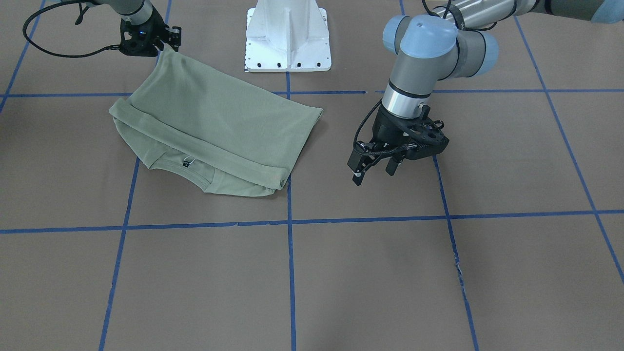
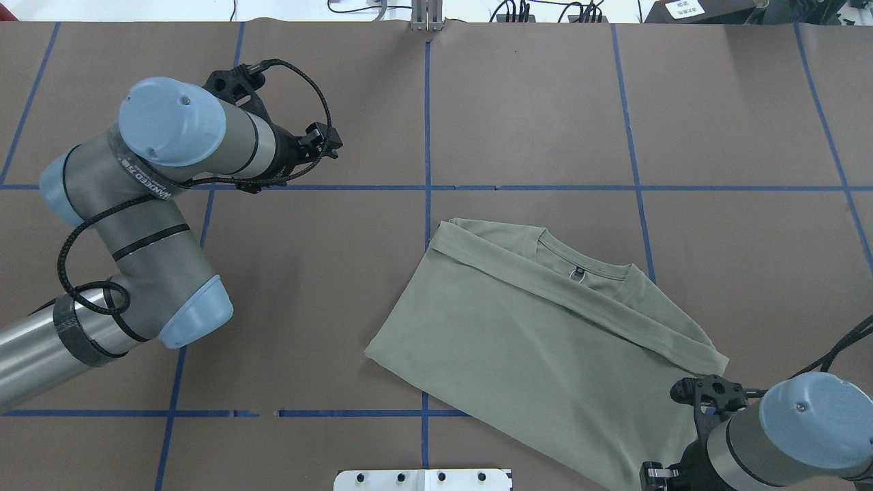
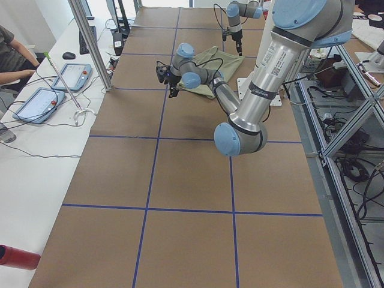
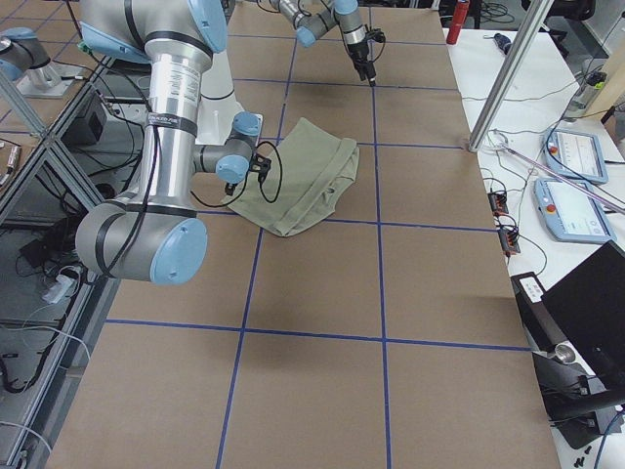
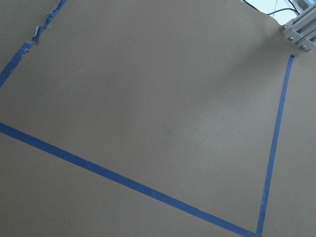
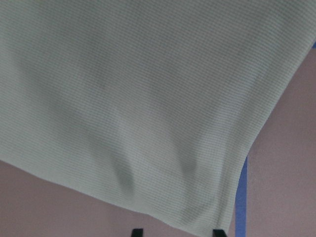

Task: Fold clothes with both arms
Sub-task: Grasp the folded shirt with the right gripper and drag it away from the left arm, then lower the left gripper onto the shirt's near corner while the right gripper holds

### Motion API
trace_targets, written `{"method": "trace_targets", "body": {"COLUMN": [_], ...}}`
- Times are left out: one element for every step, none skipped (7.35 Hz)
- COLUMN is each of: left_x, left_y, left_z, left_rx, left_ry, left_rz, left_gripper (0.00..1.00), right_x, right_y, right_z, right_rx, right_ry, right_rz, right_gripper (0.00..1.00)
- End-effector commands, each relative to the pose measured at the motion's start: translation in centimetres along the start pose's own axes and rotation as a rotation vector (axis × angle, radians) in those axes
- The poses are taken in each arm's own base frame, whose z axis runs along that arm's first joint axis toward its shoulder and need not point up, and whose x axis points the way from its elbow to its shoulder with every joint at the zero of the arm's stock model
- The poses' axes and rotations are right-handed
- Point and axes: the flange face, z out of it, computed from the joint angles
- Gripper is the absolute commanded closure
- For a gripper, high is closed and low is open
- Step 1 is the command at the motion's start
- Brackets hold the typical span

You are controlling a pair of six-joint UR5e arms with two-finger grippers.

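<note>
The pale sage-green shirt (image 1: pixel 219 122) lies partly folded on the brown table, collar and dark neck label (image 2: pixel 578 274) on the side away from the robot. My right gripper (image 1: pixel 163 43) is at the shirt's near corner and is partly open and opening. The right wrist view shows puckered cloth (image 6: pixel 148 98) close above the fingertips (image 6: pixel 136 231). My left gripper (image 1: pixel 374 176) is open and empty. It hovers over bare table beside the shirt and also shows in the overhead view (image 2: pixel 327 144).
The white pedestal base (image 1: pixel 287 34) stands at the robot's edge of the table, close to the shirt. Blue tape lines (image 5: pixel 123 182) mark squares on the table. A side bench with tablets (image 3: pixel 60 75) and a metal post (image 3: pixel 90 42) runs along the operators' side.
</note>
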Motion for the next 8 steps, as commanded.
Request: {"method": "trace_targets", "body": {"left_x": [0.5, 0.2, -0.8, -0.9, -1.5, -2.1, -1.7, -1.9], "left_y": [3.7, 8.2, 11.9, 17.4, 22.9, 27.5, 28.8, 29.2], "left_z": [0.3, 0.5, 0.1, 0.6, 1.2, 1.8, 1.6, 1.8], "left_rx": [-0.057, -0.118, -0.175, -0.254, -0.323, -0.373, -0.373, -0.375], "left_ry": [0.009, 0.012, 0.009, -0.011, -0.044, -0.083, -0.085, -0.092], "left_rz": [0.036, 0.061, 0.011, -0.031, -0.067, -0.098, -0.113, -0.111], "left_gripper": [0.0, 0.0, 0.0, 0.0, 0.01, 0.01, 0.01, 0.02], "right_x": [-0.9, -3.6, -3.9, -4.3, -4.4, -4.5, -4.3, -4.5], "right_y": [-3.0, -5.1, -7.7, -9.5, -10.6, -11.3, -11.6, -11.6], "right_z": [-4.4, -7.4, -10.5, -13.0, -14.8, -15.9, -16.0, -16.0], "right_rx": [0.087, 0.145, 0.219, 0.265, 0.279, 0.297, 0.303, 0.302], "right_ry": [-0.086, -0.18, -0.233, -0.279, -0.309, -0.325, -0.325, -0.327], "right_rz": [0.049, 0.059, 0.089, 0.107, 0.121, 0.13, 0.136, 0.133], "right_gripper": [0.0, 0.0, 0.0, 0.0, 0.0, 0.0, 0.0, 0.0]}}
